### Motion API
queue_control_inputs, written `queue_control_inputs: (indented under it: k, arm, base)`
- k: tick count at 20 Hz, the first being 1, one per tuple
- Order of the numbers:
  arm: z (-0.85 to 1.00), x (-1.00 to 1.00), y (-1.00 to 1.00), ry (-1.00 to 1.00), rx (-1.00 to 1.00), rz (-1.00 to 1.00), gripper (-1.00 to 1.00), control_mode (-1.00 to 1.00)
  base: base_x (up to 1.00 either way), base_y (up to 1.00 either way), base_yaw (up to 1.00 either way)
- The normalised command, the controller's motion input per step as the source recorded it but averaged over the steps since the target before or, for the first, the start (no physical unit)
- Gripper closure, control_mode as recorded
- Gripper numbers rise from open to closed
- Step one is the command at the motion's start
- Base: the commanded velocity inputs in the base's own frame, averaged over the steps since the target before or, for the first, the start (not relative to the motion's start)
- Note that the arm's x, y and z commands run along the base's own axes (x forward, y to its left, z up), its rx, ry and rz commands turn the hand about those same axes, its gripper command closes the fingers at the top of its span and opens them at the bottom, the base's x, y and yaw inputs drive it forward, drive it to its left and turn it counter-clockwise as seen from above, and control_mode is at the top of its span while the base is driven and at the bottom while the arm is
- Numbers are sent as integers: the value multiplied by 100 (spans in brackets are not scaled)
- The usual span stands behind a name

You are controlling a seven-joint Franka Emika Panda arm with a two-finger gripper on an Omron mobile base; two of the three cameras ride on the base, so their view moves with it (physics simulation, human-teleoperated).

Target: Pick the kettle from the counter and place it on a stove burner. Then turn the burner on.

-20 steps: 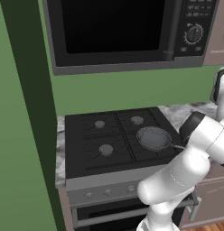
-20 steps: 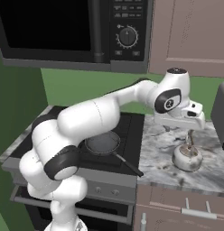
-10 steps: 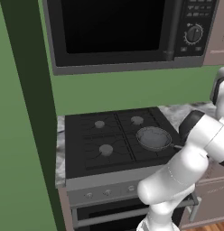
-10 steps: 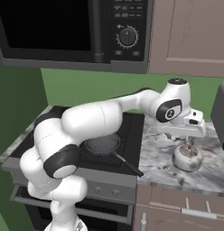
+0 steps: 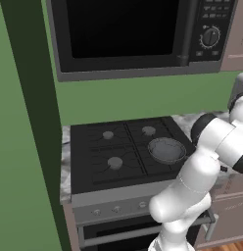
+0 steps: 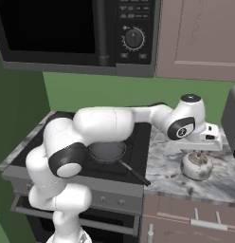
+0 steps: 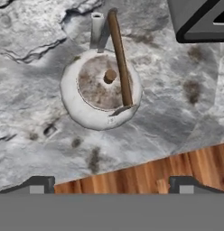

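The kettle (image 6: 196,165) stands upright on the marbled counter (image 6: 167,176), just right of the stove. From above, the kettle (image 7: 101,90) is a squat white body with a brown arched handle across its lid and a short spout pointing away. My gripper (image 6: 199,153) hangs open directly above it, fingers apart and touching nothing; in the hand view my gripper (image 7: 111,185) has its tips spread wide at the bottom, with the kettle ahead of them. The larger stove burner (image 5: 115,162) lies bare at the front left of the cooktop.
A dark frying pan (image 6: 107,152) sits on the stove's front right grate, its handle pointing toward the counter. A dark appliance (image 6: 231,124) stands on the counter right of the kettle. Stove knobs (image 5: 124,208) line the front panel. A microwave (image 5: 138,34) hangs above.
The hand has swung a little to the right and come down closer over the kettle. The jaws stay wide apart; the kettle has not moved.
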Motion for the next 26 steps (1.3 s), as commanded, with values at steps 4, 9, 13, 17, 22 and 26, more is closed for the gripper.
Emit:
queue_control_inputs:
  k: [4, 9, 13, 17, 22, 26]
  arm:
    - [-23, 27, -32, 0, 0, 7, -100, -100]
    - [-9, 37, -27, 0, 0, 4, -100, -100]
    - [0, 39, -18, 0, 1, 0, -100, -100]
    - [0, 28, -19, 2, 3, 0, -100, -100]
    - [0, 35, -13, 3, 3, 0, -100, -100]
    - [0, 40, -3, 3, 6, 0, -100, -100]
  base:
    - [0, 0, 0]
    - [0, 0, 0]
    - [0, 0, 0]
    - [0, 0, 0]
    - [0, 0, 0]
    - [0, 0, 0]
